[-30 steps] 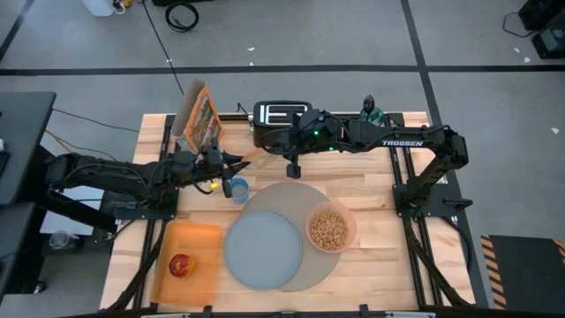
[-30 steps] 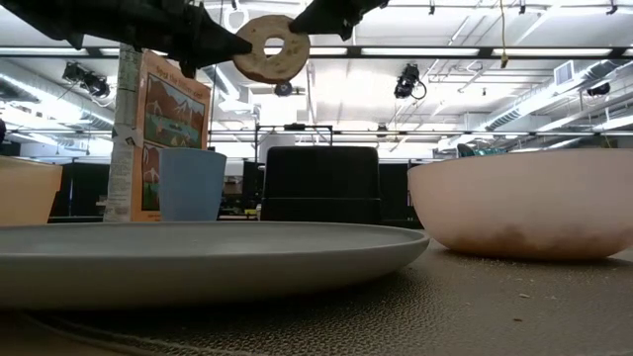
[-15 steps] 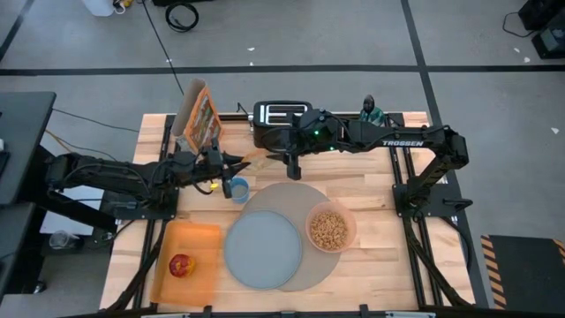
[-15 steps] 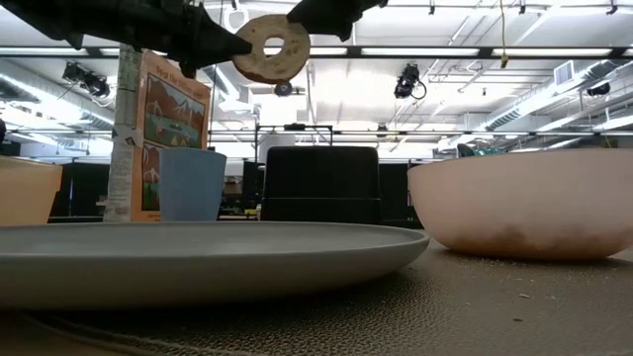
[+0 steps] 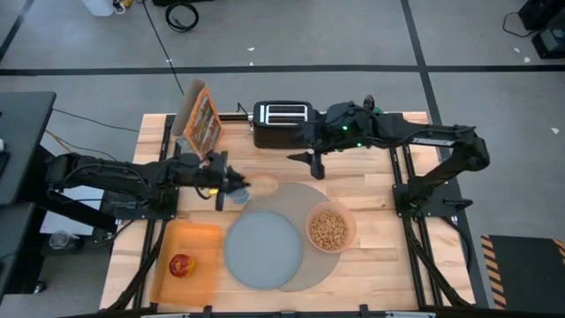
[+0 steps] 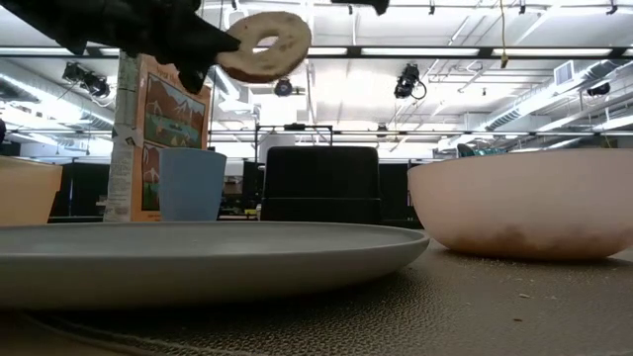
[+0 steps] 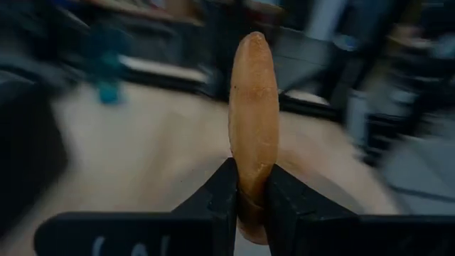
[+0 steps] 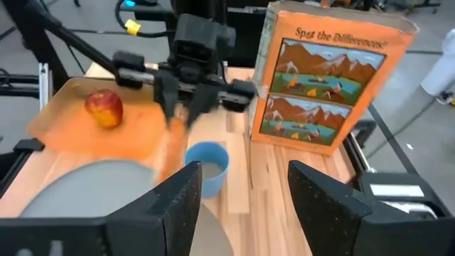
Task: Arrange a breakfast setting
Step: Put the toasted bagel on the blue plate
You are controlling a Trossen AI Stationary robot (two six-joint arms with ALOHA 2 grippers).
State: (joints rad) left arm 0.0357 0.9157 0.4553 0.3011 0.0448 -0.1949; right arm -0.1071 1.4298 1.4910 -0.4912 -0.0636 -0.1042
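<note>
The left gripper (image 7: 249, 206) was clamped on the edge of the bagel (image 5: 262, 185), holding it in the air above the table, just beside the blue cup (image 5: 237, 190) and at the far rim of the grey mat (image 5: 309, 265). The right gripper (image 5: 318, 169) hung apart near the toaster (image 5: 281, 123), fingers spread and empty. The plate (image 5: 262, 250), cereal bowl (image 5: 330, 227) and apple (image 5: 181, 264) sat untouched.

One toasted tan bagel (image 5: 262, 185), one small red apple (image 5: 181, 265), one blue-grey round plate (image 5: 262, 250), one translucent pink bowl (image 5: 331, 228), one blue cup (image 5: 237, 191), one black toaster (image 5: 280, 117).
</note>
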